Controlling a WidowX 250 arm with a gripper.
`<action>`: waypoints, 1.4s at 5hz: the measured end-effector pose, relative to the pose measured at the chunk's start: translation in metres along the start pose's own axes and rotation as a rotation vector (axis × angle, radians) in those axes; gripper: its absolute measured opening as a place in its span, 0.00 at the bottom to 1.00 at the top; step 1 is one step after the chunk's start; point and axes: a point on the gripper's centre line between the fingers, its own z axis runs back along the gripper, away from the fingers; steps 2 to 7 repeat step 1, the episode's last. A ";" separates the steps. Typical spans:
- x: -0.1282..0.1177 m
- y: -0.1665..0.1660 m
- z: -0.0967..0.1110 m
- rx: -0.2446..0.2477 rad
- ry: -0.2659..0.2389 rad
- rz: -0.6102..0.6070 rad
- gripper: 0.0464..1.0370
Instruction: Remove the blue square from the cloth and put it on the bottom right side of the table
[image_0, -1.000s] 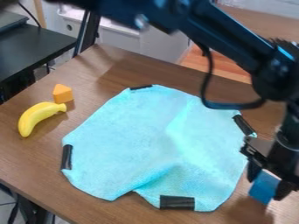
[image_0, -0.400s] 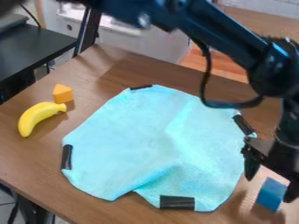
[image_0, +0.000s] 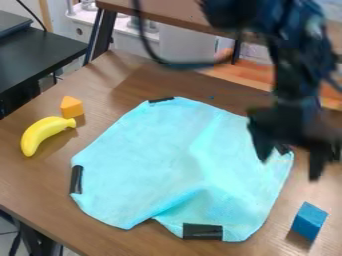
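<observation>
Landmark taken: the light blue cloth (image_0: 153, 150), spread on the brown wooden table (image_0: 30, 187). The blue square (image_0: 309, 220), a small block, is found on the bare wood to the lower right of the cloth, well apart from its edge. It is not touched by the gripper (image_0: 290, 169); a shadow is cast on the wood beside it.

The gripper is seen, blurred, at the right edge of the cloth. Its fingers are spread, pointed downward, with nothing held between them. One finger is seen against the cloth, the other against the wood just beyond it. The black arm (image_0: 294, 75) is seen above and behind the cloth's upper right side, a cable (image_0: 155, 52) being looped out from it beyond the cloth's far edge.

The cloth is marked by dark strips at its edges: far (image_0: 161, 100), left (image_0: 76, 179) and near (image_0: 202, 231); at the right, another is partly hidden by the gripper. A fold is raised in its near half, with the near edge notched.

To the left of the cloth, a yellow banana (image_0: 41, 135) is laid on the wood. An orange wedge (image_0: 71, 107) is placed near the banana's upper end, between it and the cloth's far side.
</observation>
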 end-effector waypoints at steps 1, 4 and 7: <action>-0.006 0.030 0.040 -0.018 -0.028 0.082 0.96; -0.006 0.030 0.040 -0.018 -0.028 0.082 0.96; -0.006 0.030 0.040 -0.018 -0.028 0.082 0.96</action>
